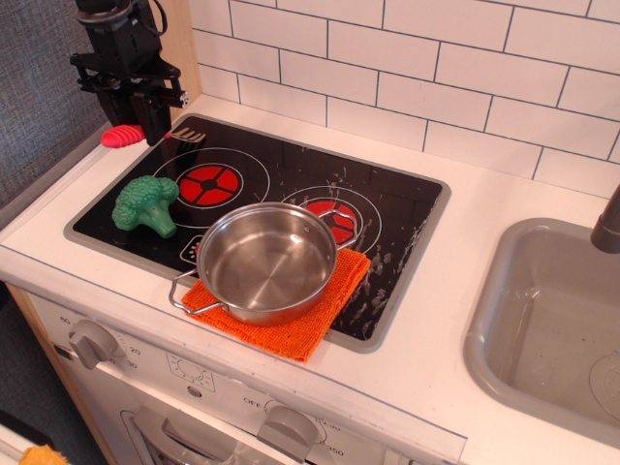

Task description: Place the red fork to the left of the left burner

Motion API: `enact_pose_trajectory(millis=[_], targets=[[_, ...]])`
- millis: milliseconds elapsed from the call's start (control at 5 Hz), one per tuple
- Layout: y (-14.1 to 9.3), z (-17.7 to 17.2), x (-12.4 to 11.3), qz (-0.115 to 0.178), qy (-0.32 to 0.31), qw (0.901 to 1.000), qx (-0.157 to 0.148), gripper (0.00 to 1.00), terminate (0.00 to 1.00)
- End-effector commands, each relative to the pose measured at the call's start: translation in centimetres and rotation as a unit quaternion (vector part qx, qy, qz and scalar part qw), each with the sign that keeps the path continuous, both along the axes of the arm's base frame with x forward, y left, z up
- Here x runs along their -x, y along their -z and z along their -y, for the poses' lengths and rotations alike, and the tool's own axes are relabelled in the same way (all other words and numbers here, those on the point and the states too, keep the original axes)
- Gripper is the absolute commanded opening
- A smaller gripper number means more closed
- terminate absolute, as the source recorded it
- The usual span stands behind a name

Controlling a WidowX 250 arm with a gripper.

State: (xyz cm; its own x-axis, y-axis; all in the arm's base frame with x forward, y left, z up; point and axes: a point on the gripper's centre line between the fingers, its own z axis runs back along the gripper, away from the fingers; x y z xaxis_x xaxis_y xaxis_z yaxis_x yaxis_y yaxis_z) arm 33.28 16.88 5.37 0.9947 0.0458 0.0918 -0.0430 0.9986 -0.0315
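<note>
My gripper (145,128) is at the far left, above the back left corner of the cooktop, and is shut on the red fork (123,137). The fork hangs level in the air: its red handle points left past the fingers and its grey tines (188,135) point right. The left burner (210,183), a red four-part disc in white rings, lies on the black glass to the right and in front of the gripper. The fork touches nothing but the fingers.
A green toy broccoli (147,204) stands on the cooktop's left front. A steel pot (265,262) sits on an orange cloth (300,329) over the right burner (334,219). A wooden post (177,48) stands behind the gripper. A grey sink (548,320) is at the right.
</note>
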Motion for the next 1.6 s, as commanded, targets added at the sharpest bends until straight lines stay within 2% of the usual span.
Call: enact_pose_trajectory(millis=[0,200,400,600,800,1000,1400], targets=[[1.0,-0.1,0.8,-0.017,0.006,0.9998,0.003,0.0,0.0],[1.1,0.2,0.7,-0.023,0.001,0.9997,0.002,1.0,0.0],[0.4,0.2,0.7,-0.016,0.005,0.9998,-0.006,1.0,0.0],[-2.2,1.1,0.5,0.01,0.023,0.9993,-0.027,1.0,0.0],[-5.1,3.9,-0.2,0.038,0.042,0.9982,-0.02,1.0,0.0],[-5.9,5.9,-0.3,0.041,0.059,0.9974,-0.008,1.0,0.0],[-5.8,6.7,-0.3,0.039,0.058,0.9976,-0.003,1.0,0.0]])
